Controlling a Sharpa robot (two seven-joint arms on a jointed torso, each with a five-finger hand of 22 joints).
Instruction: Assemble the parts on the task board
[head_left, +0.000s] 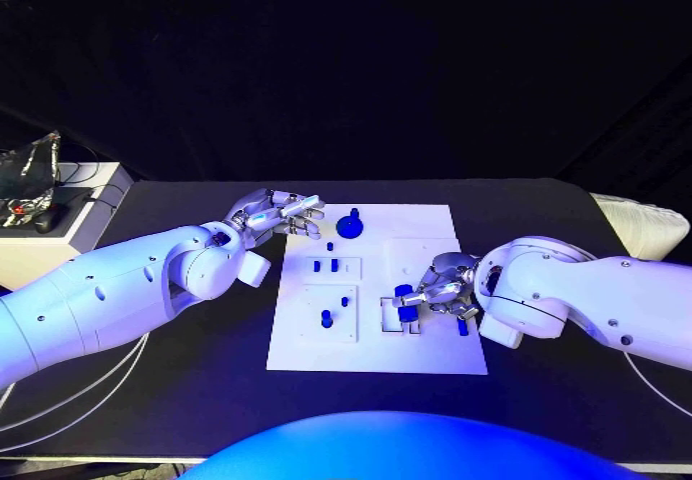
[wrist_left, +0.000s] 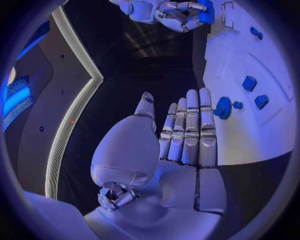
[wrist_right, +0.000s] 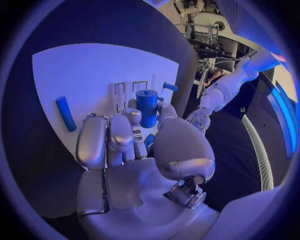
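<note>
The white task board (head_left: 433, 350) lies mid-table. My right hand (head_left: 441, 291) hovers over its right side and pinches an upright blue cylinder (wrist_right: 147, 106) between thumb and fingers, above the slotted recess (wrist_right: 125, 92). A blue bar (wrist_right: 64, 113) lies flat on the board beside that hand, and is seen in the head view too (head_left: 463, 326). My left hand (head_left: 281, 215) sits at the board's far left corner, fingers straight and side by side (wrist_left: 187, 130), holding nothing. A round blue knob (head_left: 351, 222) stands just beyond its fingertips. Small blue blocks (head_left: 326, 266) stand in the board's left plates.
A white box with cables (head_left: 43, 225) stands at the table's far left corner. A pale ribbed object (head_left: 643, 225) lies at the right edge. Cables (head_left: 72, 395) trail over the table's left front.
</note>
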